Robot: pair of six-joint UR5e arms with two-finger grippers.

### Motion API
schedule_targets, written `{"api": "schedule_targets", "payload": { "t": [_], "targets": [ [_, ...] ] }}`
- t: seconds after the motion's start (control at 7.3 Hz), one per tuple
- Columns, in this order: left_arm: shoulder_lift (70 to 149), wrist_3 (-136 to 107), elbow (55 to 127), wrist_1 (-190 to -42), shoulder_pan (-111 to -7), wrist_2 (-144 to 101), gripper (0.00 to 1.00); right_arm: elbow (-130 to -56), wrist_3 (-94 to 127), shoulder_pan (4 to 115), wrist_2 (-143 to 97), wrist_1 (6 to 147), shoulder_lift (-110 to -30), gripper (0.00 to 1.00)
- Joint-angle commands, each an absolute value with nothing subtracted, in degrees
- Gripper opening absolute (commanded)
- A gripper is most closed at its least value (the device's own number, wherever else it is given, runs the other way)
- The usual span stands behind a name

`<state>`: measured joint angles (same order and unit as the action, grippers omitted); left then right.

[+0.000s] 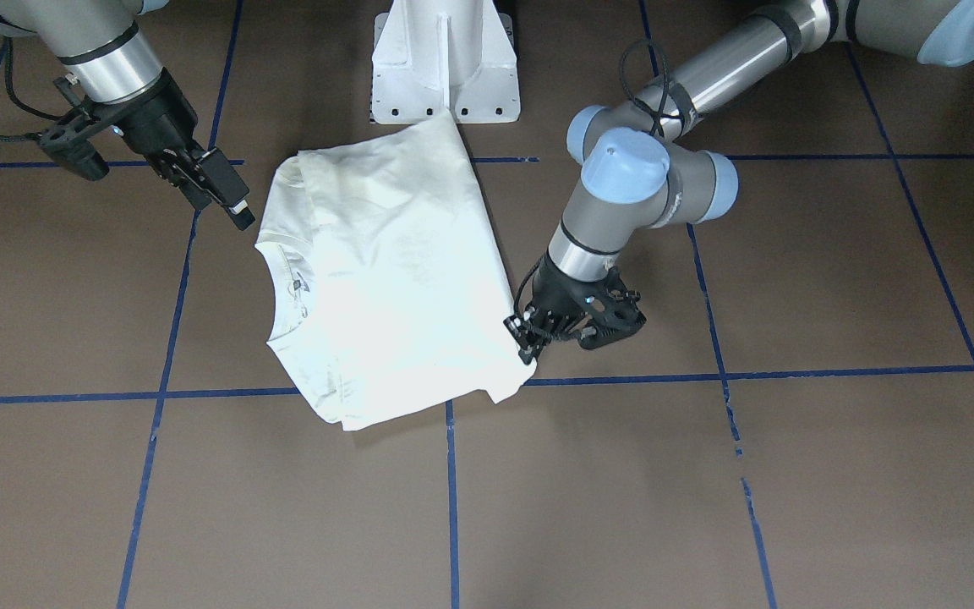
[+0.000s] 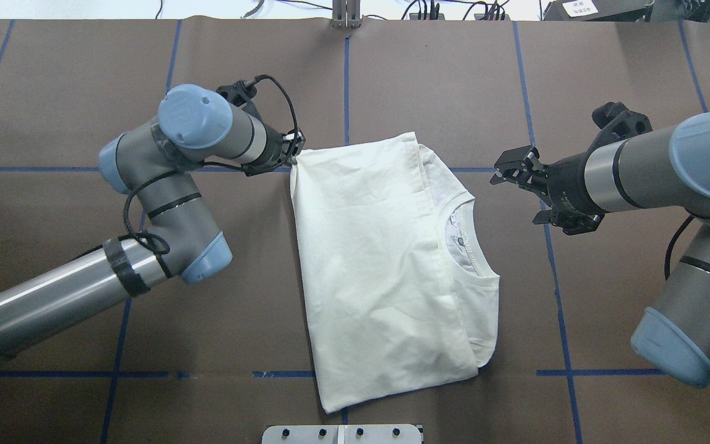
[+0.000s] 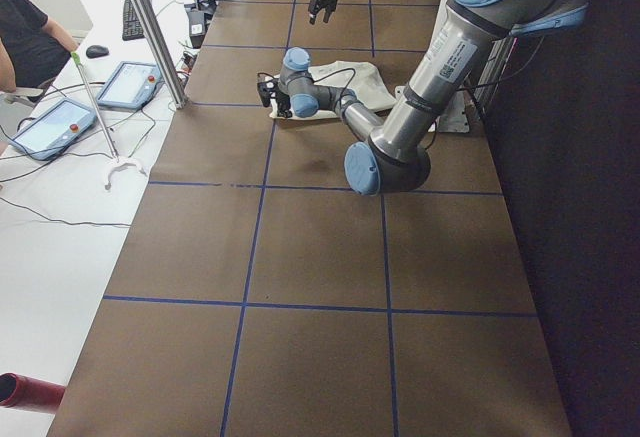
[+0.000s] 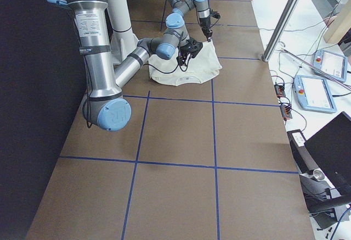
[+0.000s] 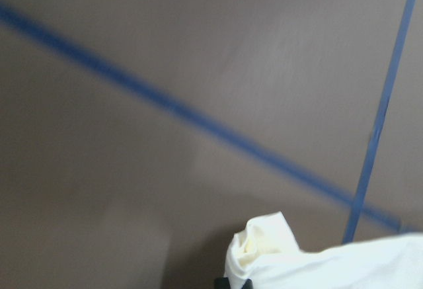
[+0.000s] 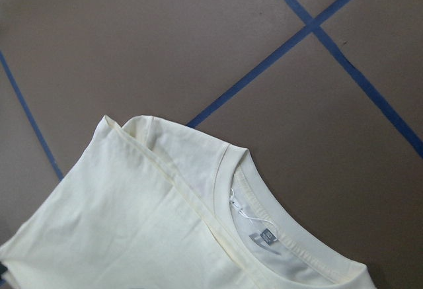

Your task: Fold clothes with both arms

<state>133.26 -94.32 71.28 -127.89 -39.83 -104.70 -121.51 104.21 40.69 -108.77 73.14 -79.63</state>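
Cloth first: from my console the cream T-shirt (image 2: pixel 379 259) lies in the middle of the brown surface (image 2: pixel 84 92), just in front of the white pedestal base (image 1: pixel 445 68) and touching its foot with one corner. It is folded over on itself, and I see only plain fabric, no print. The upper layer is a broad, lightly creased panel that covers most of the garment. Along the side toward the robot's right, the ribbed neckline (image 2: pixel 475 246) and a strip of the lower layer stick out from under it. In the right wrist view I can make out a small label (image 6: pixel 268 237) inside the neck. The shirt sits askew to the blue tape lines (image 2: pixel 347 86), and it overlaps several of them.

The left fingers (image 1: pixel 525 334) are down at the surface on the shirt's far corner on the robot's left. They are clenched on that corner, and the left wrist view shows a small bunched nub of cloth right at them.

The right fingers (image 1: pixel 229 190) are spread and hold nothing. They hang clear of the shirt, near its neck end.
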Motion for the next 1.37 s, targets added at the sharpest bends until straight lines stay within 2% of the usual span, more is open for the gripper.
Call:
{"api": "schedule_targets", "payload": {
  "t": [0.0,0.14,0.27,0.41,0.55,0.68,0.82,1.1,1.23],
  "targets": [
    [144.08,-90.37,47.49,-143.02,-43.33,-101.02,0.00,-121.73,104.33,40.43,-108.64,73.13,-78.84,1.00],
    [144.84,-90.35,47.03,-143.26,-43.59,-101.07,0.27,-121.55,104.33,39.65,-108.37,73.21,-78.58,1.00],
    [142.06,-90.79,54.94,-141.43,-43.94,-102.03,0.49,-121.47,104.67,37.12,-107.50,73.73,-78.31,1.00],
    [134.98,-90.88,66.94,-139.68,-44.03,-104.30,0.51,-121.55,104.76,31.87,-102.88,73.91,-78.31,1.00],
    [129.08,-90.88,75.41,-139.66,-44.21,-107.98,0.51,-121.29,107.11,25.47,-97.09,74.09,-78.31,1.00],
    [125.80,-90.79,79.24,-139.75,-44.56,-110.11,0.51,-119.11,110.01,20.70,-92.68,74.09,-78.22,1.00],
    [124.99,-90.79,80.23,-139.75,-44.65,-110.56,0.51,-116.22,112.91,17.70,-89.50,74.87,-75.18,1.00],
    [124.81,-90.79,80.24,-139.75,-44.56,-110.57,0.51,-115.05,115.92,14.16,-85.10,89.65,-66.57,1.00],
    [124.72,-90.79,80.42,-139.75,-44.65,-110.57,0.51,-113.74,117.75,11.89,-82.38,90.52,-66.53,0.99]
  ]
}}
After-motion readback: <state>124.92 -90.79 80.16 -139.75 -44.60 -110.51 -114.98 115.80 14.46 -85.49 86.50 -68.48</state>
